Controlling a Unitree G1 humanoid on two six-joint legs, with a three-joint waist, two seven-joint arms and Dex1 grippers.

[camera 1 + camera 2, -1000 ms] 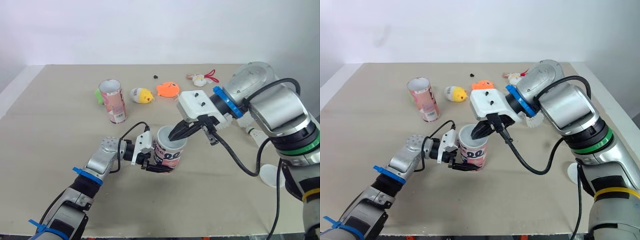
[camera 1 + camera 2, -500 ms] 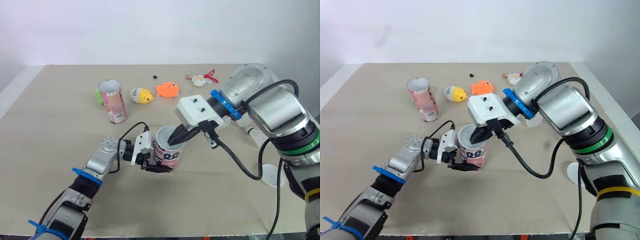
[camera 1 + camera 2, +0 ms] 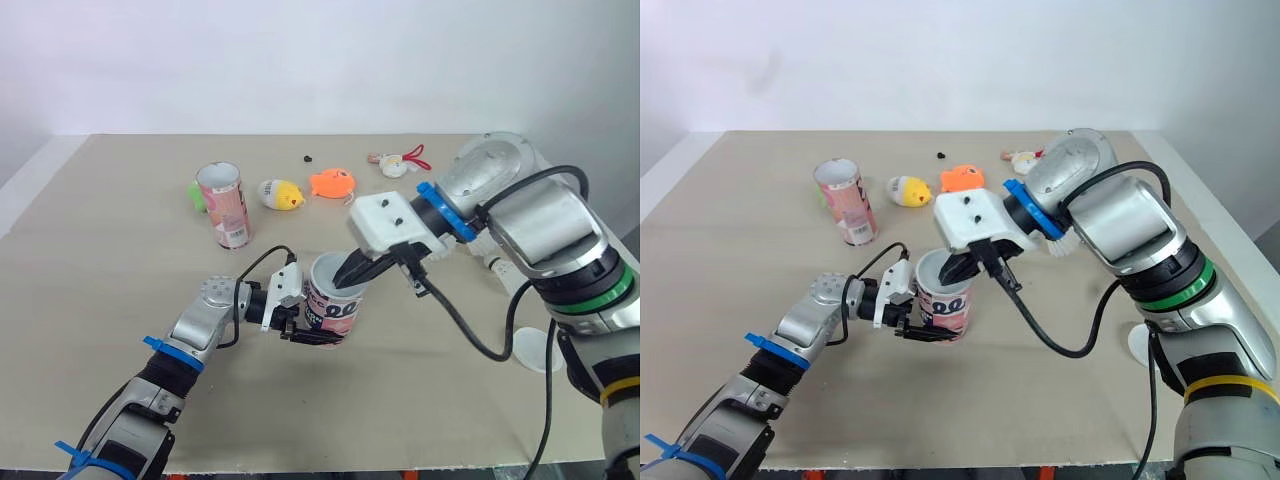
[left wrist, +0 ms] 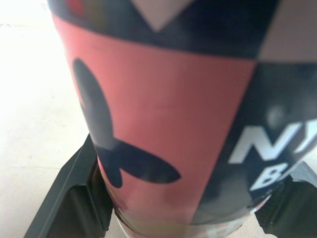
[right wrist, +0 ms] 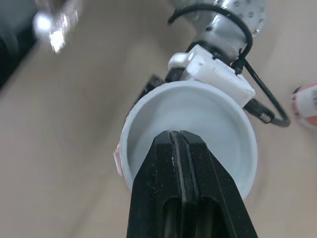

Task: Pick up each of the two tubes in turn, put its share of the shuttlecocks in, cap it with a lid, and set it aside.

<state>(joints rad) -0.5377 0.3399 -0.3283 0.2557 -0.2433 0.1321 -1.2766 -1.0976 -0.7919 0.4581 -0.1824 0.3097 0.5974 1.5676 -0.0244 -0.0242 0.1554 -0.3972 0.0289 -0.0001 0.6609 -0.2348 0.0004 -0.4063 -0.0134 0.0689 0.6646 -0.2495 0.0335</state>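
Capped pink-black tube (image 3: 332,306) stands upright in front; second tube (image 3: 227,204) upright behind, leftward

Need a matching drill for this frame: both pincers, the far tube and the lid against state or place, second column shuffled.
1. left pincer
2. right pincer
3. far tube
4. white lid

A. upright, open, beside the yellow toy
B. shut, tips at the near tube's top
C. shut on the near tube's side
D. lying flat, far right

Pairs: 1-C, 2-B, 3-A, 4-D

Near tube (image 3: 330,305): pink, black, white lettering. Far tube (image 3: 225,205): pink. Table (image 3: 110,270): beige.
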